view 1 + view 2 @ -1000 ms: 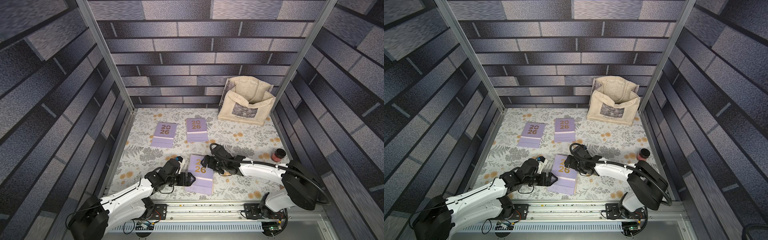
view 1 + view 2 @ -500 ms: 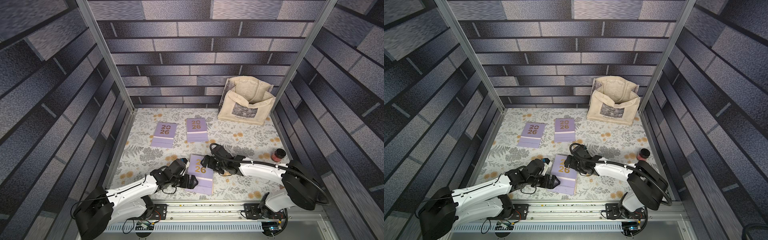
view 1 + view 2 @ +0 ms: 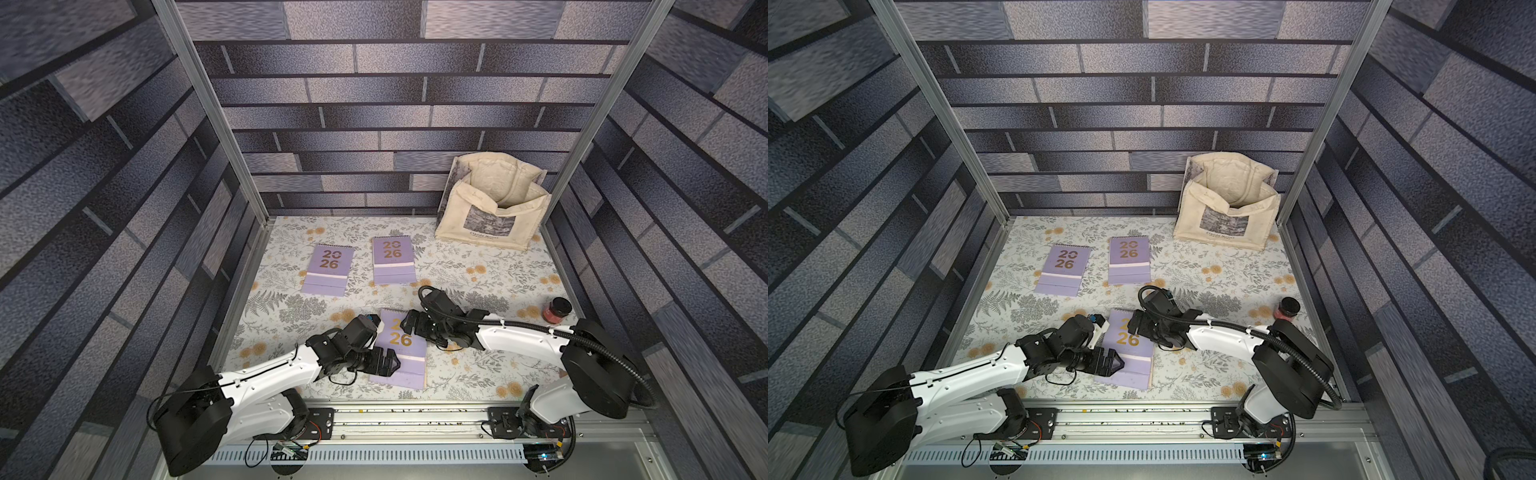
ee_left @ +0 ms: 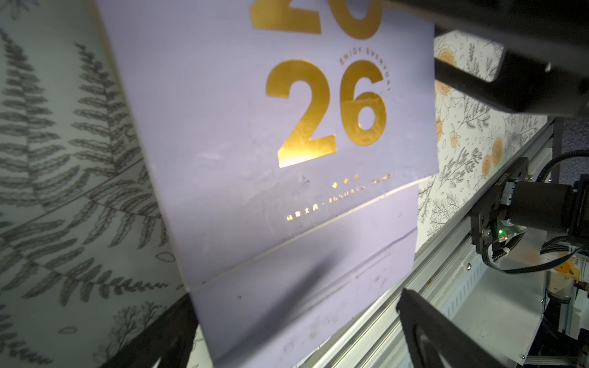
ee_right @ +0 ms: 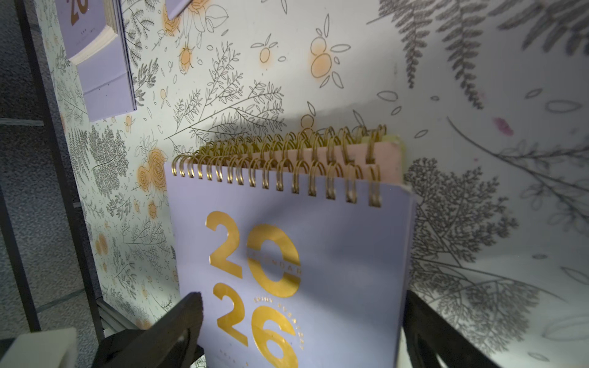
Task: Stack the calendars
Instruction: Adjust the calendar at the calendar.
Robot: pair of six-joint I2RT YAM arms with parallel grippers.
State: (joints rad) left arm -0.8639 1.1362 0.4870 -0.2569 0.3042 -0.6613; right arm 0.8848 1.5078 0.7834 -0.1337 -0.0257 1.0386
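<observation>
Three lavender calendars with gold "2026" covers lie on the floral mat in both top views. One is at the far left [image 3: 328, 270] and one at the far middle [image 3: 392, 259]. The nearest [image 3: 405, 353] tops a pile. In the right wrist view, a peach calendar [image 5: 385, 159] and a yellow-green edge [image 5: 393, 138] show under its gold spiral. My left gripper [image 3: 390, 362] is open at the pile's near left edge, its fingers [image 4: 153, 337] astride the lower flap. My right gripper [image 3: 406, 326] is open over the pile's spiral end, with its fingers [image 5: 172, 325] on either side of the cover.
A cream tote bag [image 3: 492, 212] stands open in the far right corner. A small red jar with a black lid [image 3: 557, 309] sits by the right wall. The metal rail [image 3: 415, 419] runs just in front of the pile. Walls close in three sides.
My left arm has kept its height, and its gripper has moved slightly to the right over the pile. The right arm has hardly moved.
</observation>
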